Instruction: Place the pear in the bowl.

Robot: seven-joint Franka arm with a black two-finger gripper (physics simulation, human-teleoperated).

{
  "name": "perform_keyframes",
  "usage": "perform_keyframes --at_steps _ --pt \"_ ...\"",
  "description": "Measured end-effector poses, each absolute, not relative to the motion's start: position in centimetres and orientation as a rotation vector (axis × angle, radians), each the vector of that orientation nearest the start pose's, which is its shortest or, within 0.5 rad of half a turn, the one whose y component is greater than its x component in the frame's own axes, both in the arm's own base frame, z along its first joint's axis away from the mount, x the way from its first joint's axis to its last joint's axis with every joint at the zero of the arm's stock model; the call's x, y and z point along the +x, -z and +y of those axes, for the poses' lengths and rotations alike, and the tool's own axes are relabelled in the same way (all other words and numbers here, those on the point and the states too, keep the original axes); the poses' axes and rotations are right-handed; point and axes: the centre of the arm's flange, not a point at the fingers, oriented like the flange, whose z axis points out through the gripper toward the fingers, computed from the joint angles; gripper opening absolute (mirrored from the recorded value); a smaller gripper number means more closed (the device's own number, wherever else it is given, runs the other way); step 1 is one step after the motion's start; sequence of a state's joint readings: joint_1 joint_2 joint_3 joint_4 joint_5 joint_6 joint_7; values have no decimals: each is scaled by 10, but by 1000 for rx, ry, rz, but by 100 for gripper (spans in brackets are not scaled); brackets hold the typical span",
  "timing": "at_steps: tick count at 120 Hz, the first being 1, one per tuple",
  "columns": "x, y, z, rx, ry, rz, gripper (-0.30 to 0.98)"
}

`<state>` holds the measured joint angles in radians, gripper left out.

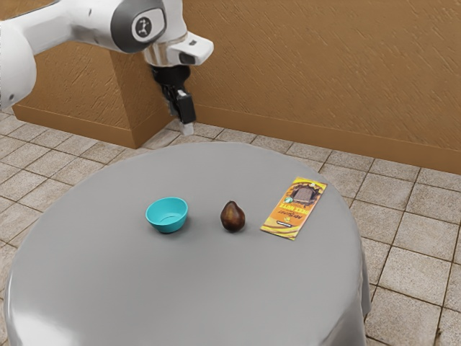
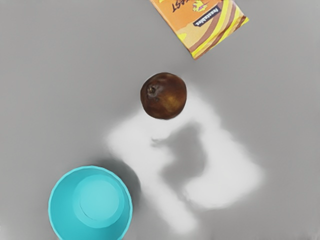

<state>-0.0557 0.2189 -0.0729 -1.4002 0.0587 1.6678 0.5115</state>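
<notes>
The black gripper (image 1: 185,121) hangs high over the far side of the table in the exterior view, well above and apart from the pear and bowl. A dark brown pear (image 1: 233,217) stands upright on the table, its narrow end up. In the wrist view the pear (image 2: 164,96) is seen from above. A turquoise bowl (image 1: 167,215) sits a short way from the pear, toward the exterior view's left. The inside of the bowl (image 2: 98,201) holds nothing in the wrist view.
A yellow-orange chocolate packet (image 1: 295,207) lies flat on the round grey table (image 1: 130,288), beyond the pear toward the exterior view's right; part of this packet (image 2: 210,25) appears in the wrist view. A brown wall (image 1: 324,79) rises behind the table.
</notes>
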Motion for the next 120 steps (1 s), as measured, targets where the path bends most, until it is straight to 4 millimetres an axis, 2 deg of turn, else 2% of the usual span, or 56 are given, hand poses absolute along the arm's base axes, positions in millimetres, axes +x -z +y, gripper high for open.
perform_keyframes --at_steps 10,16,26,37,58,84,96,120 --pt "625 -584 -81 -2910 60 1039 69" --pt "628 -576 -82 -2905 40 1064 69" --pt "638 -549 -83 -2908 -22 1100 69" --pt "650 -509 -84 -2918 -113 1131 69" --pt "644 -470 -96 -2983 -209 1177 69" --pt "629 -419 -103 -3129 -256 1099 69" --pt "634 -407 -104 -3185 -199 1017 69" --pt "652 -361 -88 -3245 -185 826 69"
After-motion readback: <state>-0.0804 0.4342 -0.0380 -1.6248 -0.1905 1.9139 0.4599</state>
